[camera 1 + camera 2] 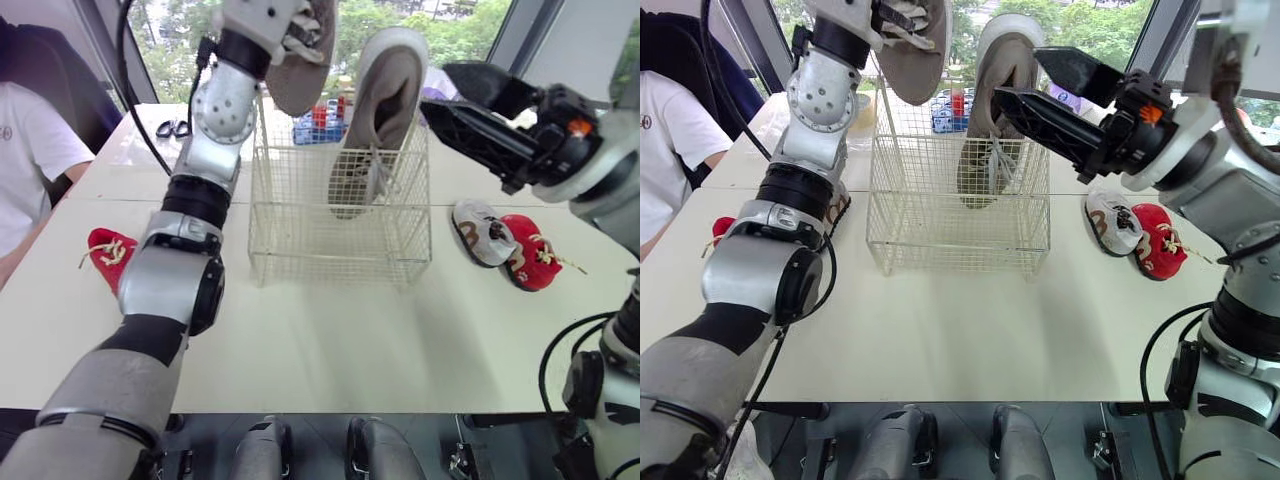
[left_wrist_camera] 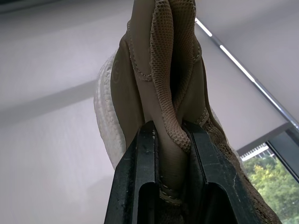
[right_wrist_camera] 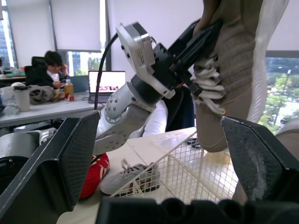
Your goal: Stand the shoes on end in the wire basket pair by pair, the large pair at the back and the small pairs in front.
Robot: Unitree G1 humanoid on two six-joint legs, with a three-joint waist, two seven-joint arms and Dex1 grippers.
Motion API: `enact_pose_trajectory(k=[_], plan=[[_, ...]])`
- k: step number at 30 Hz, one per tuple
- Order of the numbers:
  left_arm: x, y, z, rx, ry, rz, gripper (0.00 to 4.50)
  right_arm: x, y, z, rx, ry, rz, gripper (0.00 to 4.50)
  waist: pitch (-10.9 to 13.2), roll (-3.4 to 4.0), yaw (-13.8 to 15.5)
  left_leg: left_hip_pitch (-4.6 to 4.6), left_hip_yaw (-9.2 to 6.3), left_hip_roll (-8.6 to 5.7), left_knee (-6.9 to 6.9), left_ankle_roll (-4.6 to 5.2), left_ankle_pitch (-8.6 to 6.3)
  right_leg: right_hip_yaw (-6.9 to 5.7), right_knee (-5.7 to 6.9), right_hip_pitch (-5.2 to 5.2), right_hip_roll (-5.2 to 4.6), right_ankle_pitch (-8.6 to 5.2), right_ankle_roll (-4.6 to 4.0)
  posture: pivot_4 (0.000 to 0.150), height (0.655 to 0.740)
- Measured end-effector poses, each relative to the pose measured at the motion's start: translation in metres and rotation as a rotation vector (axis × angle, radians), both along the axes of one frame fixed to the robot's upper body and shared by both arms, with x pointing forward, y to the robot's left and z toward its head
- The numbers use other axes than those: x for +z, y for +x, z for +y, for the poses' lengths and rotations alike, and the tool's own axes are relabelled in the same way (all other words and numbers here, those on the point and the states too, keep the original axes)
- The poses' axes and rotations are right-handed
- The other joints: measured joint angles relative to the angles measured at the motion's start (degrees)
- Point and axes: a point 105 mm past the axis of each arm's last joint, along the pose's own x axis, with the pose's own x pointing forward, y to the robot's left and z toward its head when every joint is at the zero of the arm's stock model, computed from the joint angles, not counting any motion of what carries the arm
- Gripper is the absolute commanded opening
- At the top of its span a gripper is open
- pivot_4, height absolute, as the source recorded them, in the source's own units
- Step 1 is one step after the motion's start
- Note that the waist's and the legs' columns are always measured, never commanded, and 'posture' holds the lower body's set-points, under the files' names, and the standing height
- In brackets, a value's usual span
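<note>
- Two large shoes show in the head views. The standing tan shoe (image 1: pixel 385 110) is on end in the wire basket (image 1: pixel 300 230), toe down at its right side, with the heel well above the rim.
- Head views again: the raised tan shoe (image 1: pixel 305 75) hangs above the basket's left rear corner, clear of the wire, with the left claw (image 1: pixel 290 40) clamped on it.
- The right claw (image 1: pixel 440 88) is just right of the standing shoe's heel, its fingers spread apart and holding nothing.
- On the worktop (image 1: pixel 330 330), a red small shoe (image 1: pixel 108 255) lies left of the basket. A grey small shoe (image 1: pixel 483 232) and a second red small shoe (image 1: pixel 530 250) lie touching each other to its right.
- Scissors (image 1: pixel 173 128) lie at the far left edge, and a person in a white shirt (image 1: pixel 25 150) sits beyond the worktop's left side.
- Left wrist view: both black fingers pinch the raised shoe's folded mesh collar between them. Its white sole edge is to one side.
- Right wrist view: the two fingers stand wide apart with the raised shoe beyond them, above the basket's rim.
- A second grey small shoe (image 3: pixel 131 177) lies on the worktop beside the red one, near the left arm.
</note>
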Motion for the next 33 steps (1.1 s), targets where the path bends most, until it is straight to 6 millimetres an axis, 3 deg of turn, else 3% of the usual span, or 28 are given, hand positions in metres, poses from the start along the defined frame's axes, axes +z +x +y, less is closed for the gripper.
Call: enact_pose_trajectory(k=[8,16,24,25,30,33], plan=[[-0.047,0.018,-0.002,-0.05,-0.056,0.151,0.19,0.008,-0.004,-0.003,0.003,0.086,-0.003,4.5,0.0,0.0,0.0,-0.01,-0.03,-0.02,0.04,0.02,-0.01,0.0,0.0,0.02,-0.03,0.01,0.02,0.15,0.74],[-0.091,0.022,-0.002,-0.092,-0.058,0.314,0.19,0.006,-0.002,-0.002,0.024,0.091,0.011,4.5,0.0,0.01,-0.1,0.0,-0.07,-0.01,0.05,0.02,-0.01,0.0,0.02,0.05,-0.03,0.01,0.02,0.15,0.74],[-0.115,-0.006,0.002,-0.225,-0.132,0.501,4.27,-0.018,0.011,0.003,0.031,0.006,0.084,4.5,0.0,0.03,0.0,0.02,-0.18,-0.02,0.1,0.02,-0.01,0.01,0.02,0.17,-0.02,0.01,0.02,0.15,0.74],[-0.116,-0.009,0.002,-0.232,-0.13,0.521,4.44,-0.023,0.014,0.003,0.025,-0.006,0.1,4.5,0.0,0.03,0.1,0.02,-0.18,-0.03,0.11,0.02,-0.01,0.01,0.02,0.17,-0.02,0.01,0.02,0.15,0.74],[-0.116,-0.032,0.007,-0.274,-0.111,0.618,4.44,-0.041,0.022,0.002,-0.008,-0.055,0.145,4.5,0.0,0.04,0.0,0.02,-0.23,-0.01,0.11,0.01,-0.01,0.01,0.03,0.17,0.02,0.01,0.02,0.15,0.74],[-0.118,-0.047,0.029,-0.25,-0.054,0.696,4.44,-0.056,0.03,-0.007,-0.063,-0.049,0.194,4.5,-0.1,0.08,-0.2,0.05,-0.25,0.01,0.1,0.0,0.0,0.03,0.04,0.17,0.06,0.0,0.02,0.15,0.74]])
